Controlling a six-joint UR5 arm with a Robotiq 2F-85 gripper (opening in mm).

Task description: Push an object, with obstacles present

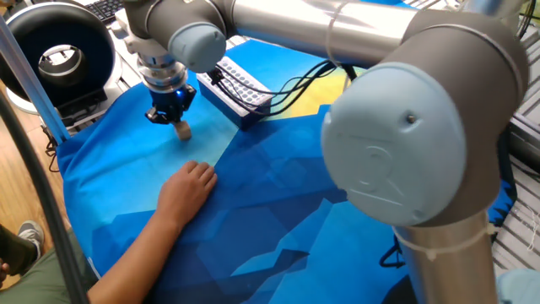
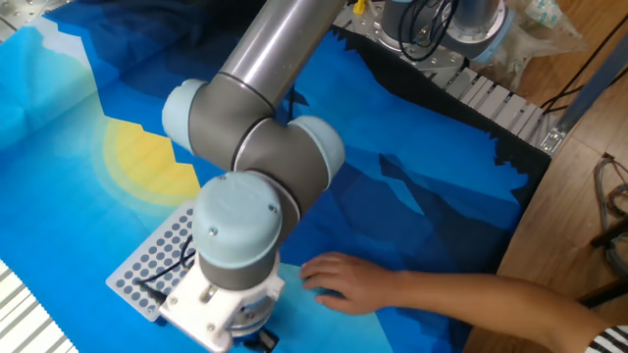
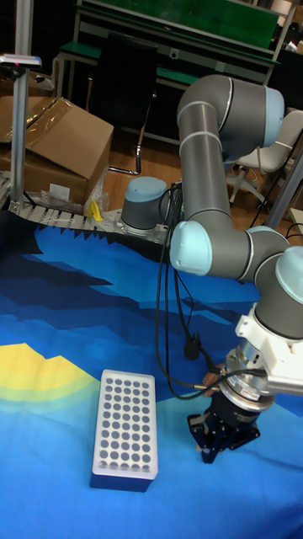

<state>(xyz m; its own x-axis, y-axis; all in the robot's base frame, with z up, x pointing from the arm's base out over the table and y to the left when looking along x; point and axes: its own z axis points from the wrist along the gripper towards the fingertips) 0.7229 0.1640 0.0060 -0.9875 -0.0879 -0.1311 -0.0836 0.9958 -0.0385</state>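
Spread across the table: a blue cloth (image 1: 253, 194) printed with dark angular mountain shapes and a yellow sun. Beside its far corner, a black ring-shaped device (image 1: 59, 51) with a round metal centre. Behind the table in the tall fixed view, an open brown cardboard box (image 3: 59, 143), a black office chair (image 3: 126, 76), and a green-topped workbench (image 3: 185, 34).

The hand (image 1: 171, 118) shows its fingers almost together in the tall fixed view.
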